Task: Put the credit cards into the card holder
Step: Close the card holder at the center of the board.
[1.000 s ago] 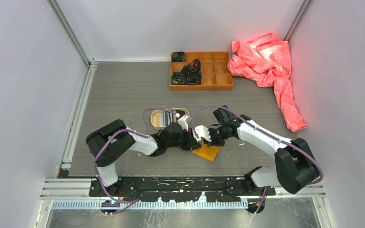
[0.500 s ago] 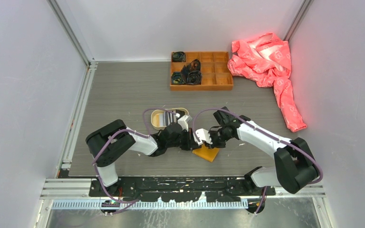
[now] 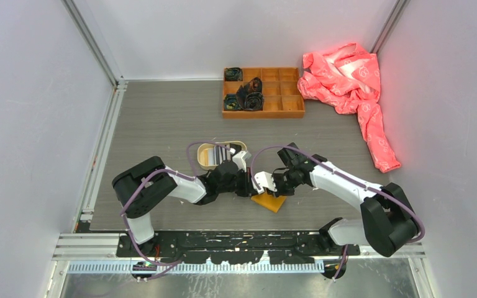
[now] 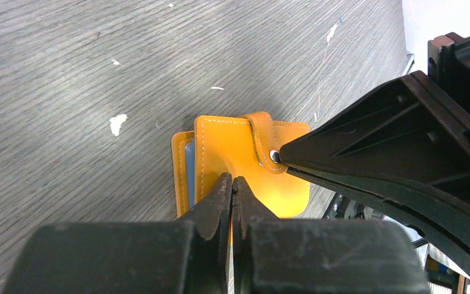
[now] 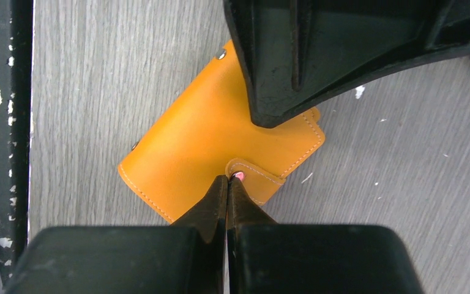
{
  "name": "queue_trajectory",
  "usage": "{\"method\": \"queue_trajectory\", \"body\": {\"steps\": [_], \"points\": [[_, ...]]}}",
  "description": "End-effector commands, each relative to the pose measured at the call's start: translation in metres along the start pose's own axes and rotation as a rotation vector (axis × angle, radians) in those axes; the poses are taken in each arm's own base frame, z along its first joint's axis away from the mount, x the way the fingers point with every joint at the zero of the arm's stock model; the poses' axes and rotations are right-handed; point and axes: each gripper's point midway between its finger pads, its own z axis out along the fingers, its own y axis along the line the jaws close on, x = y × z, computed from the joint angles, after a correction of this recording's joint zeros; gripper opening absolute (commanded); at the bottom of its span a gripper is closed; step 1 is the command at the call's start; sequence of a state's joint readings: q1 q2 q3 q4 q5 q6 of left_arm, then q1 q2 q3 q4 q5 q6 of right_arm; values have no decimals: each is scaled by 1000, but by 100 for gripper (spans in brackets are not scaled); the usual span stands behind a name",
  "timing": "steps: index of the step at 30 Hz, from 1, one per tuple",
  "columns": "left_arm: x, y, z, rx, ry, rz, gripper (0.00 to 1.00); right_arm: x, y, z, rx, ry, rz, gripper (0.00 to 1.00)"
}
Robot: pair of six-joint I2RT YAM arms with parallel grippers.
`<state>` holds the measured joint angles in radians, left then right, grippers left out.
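Bright, even light fills the top view, and shadows on the grey wood-grain tabletop [image 3: 161, 124] are faint and soft. The crumpled pink cloth [image 3: 348, 77] at the far right corner is oversaturated and tints the white right wall [image 3: 410, 74] red. In the wrist views the mustard-orange leather card holder [image 4: 232, 147] is sharp with a mild sheen. The left tool [image 4: 232, 184] and right tool [image 5: 227, 184] are dark and blurred near the lens.

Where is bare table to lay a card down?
Bare: far left, between the wall rail and the orange wooden compartment box; between that box and the oval tan tray. Crowded: the mustard-orange card holder, under the left gripper and right gripper.
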<state>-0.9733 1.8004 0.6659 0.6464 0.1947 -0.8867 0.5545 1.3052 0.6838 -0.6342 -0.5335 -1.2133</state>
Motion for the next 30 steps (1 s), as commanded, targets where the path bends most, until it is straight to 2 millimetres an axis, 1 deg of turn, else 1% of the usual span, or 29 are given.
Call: {"method": "queue_trajectory", "body": {"steps": [1,5,10,22,26,30], "points": [[19,7,-4,-32,65,3,0,-18,-11,-4,66,-61,-10,1],[18,6,-3,-29,65,3,0,-20,-10,-4,61,-73,-12,1],[19,7,-4,-34,67,3,0,-9,-2,1,20,-28,-43,1],[19,7,-5,-33,70,6,0,1,3,9,-14,45,-88,1],[19,7,-6,-33,69,6,0,6,4,8,-21,75,-114,1],[19,7,-6,-31,70,7,0,3,6,2,-32,74,-132,1]]}}
